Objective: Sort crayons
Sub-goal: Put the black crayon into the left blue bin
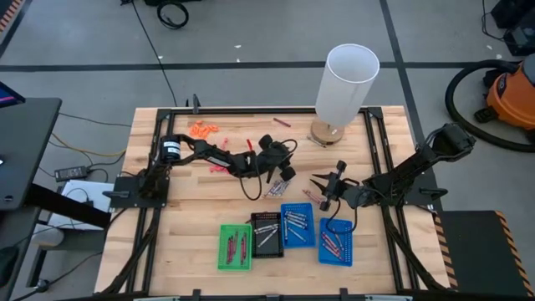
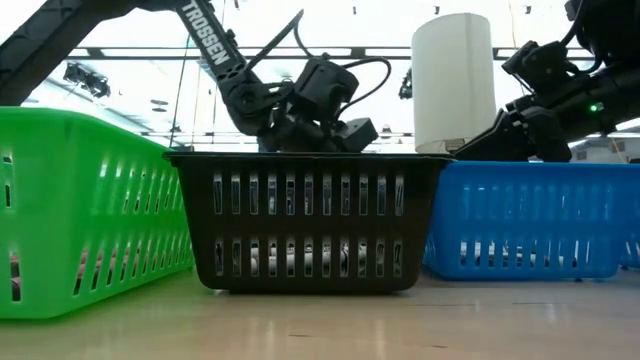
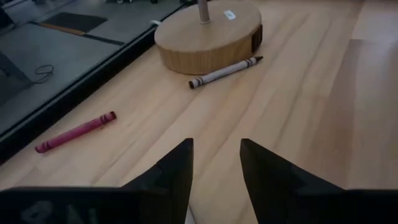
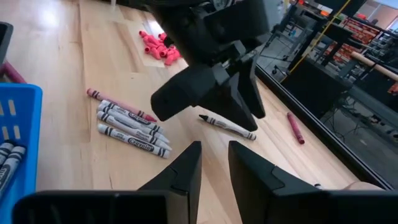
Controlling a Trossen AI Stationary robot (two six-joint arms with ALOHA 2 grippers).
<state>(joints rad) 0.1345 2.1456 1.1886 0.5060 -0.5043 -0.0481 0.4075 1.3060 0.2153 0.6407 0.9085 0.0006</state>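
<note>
Loose crayons lie flat on the wooden table: a row of grey ones (image 4: 130, 127) with a maroon one (image 4: 118, 102) beside it, a single grey one (image 4: 227, 126), and a maroon one (image 4: 295, 127). Another grey crayon (image 3: 224, 73) lies by the lamp's wooden base (image 3: 208, 37), and a red one (image 3: 76, 132) lies near the table's edge. My left gripper (image 1: 284, 173) (image 3: 216, 144) is open and hovers low over the single grey crayon, with nothing between its fingers. My right gripper (image 1: 320, 186) (image 4: 214, 146) stands open a little way to the right of it, empty.
A green tray (image 1: 235, 245), a black tray (image 1: 267, 232) and two blue trays (image 1: 297, 224) (image 1: 336, 241), all holding crayons, stand near the front edge. A white lamp (image 1: 347, 84) stands at the back. Orange bits (image 1: 203, 130) and pink-red bits (image 4: 158, 46) lie at the left.
</note>
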